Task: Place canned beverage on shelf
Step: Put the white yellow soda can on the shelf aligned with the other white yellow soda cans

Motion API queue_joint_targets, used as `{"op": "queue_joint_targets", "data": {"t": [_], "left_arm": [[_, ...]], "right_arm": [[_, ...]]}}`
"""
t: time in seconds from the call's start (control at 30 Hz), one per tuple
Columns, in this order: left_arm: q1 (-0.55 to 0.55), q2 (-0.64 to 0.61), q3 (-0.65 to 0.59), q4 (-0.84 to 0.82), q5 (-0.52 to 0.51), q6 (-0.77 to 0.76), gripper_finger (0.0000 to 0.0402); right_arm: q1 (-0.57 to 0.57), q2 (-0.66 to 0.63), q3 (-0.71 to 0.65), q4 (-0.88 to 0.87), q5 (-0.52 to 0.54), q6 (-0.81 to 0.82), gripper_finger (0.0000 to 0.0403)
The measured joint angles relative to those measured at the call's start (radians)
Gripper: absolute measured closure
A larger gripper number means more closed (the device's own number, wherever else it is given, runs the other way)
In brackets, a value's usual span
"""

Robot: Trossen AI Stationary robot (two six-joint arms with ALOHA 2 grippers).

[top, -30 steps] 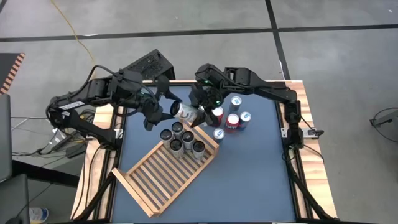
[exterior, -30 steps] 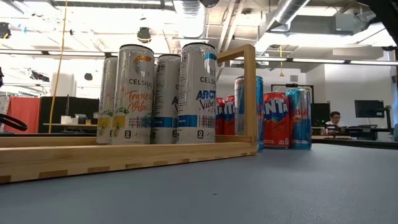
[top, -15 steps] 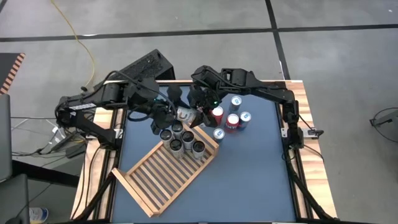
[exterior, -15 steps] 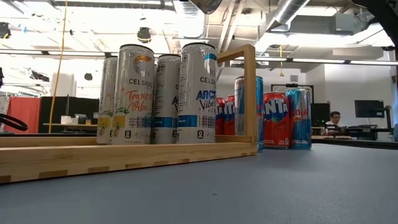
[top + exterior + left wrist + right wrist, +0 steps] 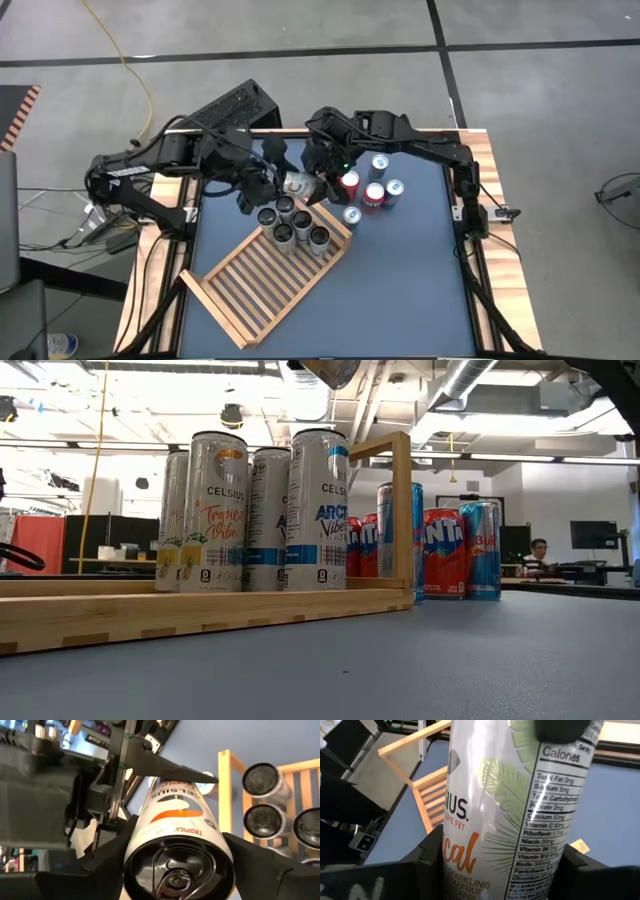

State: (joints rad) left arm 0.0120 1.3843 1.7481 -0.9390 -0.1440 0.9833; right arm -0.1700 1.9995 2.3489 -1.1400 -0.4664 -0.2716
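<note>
On the shelf [image 5: 265, 283], five cans [image 5: 293, 224] are already stood. A sixth can [image 5: 298, 183] is pinched by both the left gripper [image 5: 266, 183] and right gripper [image 5: 322, 178]; placement remains.

Open-plan lab: exposed ceiling ducts [image 5: 300, 385], monitor desks [image 5: 590, 535] behind.

from my low view i see only the bottom of the lifted can [image 5: 330, 370], cut off by the top edge, while the arms hide most of it [image 5: 298, 184] from overhead.
</note>
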Motion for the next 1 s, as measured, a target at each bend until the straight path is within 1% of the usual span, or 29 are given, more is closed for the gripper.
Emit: {"op": "queue_joint_targets", "data": {"t": [0.13, 0.3, 0.37, 0.73, 0.93, 1.0], "left_arm": [[0.000, 0.002, 0.000, 0.000, -0.002, 0.002, 0.0123], [0.000, 0.003, 0.000, -0.001, -0.003, 0.006, 0.0150], [-0.004, 0.003, 0.000, 0.000, -0.010, 0.015, 0.0154], [-0.043, 0.004, -0.001, -0.003, -0.044, 0.011, 0.0146], [-0.081, 0.005, -0.003, -0.023, -0.097, 0.010, 0.0146], [-0.099, 0.005, -0.003, -0.032, -0.130, 0.010, 0.0146]], "right_arm": [[-0.001, 0.000, 0.000, 0.000, 0.000, -0.006, 0.0186], [0.000, 0.003, 0.000, -0.008, 0.000, -0.007, 0.0185], [0.000, 0.003, 0.000, -0.007, 0.000, -0.010, 0.0183], [0.000, -0.001, 0.002, -0.009, -0.011, -0.010, 0.0131], [-0.001, -0.052, 0.005, -0.030, -0.011, -0.016, 0.0127], [-0.001, -0.077, 0.005, -0.095, -0.010, -0.023, 0.0127]]}}
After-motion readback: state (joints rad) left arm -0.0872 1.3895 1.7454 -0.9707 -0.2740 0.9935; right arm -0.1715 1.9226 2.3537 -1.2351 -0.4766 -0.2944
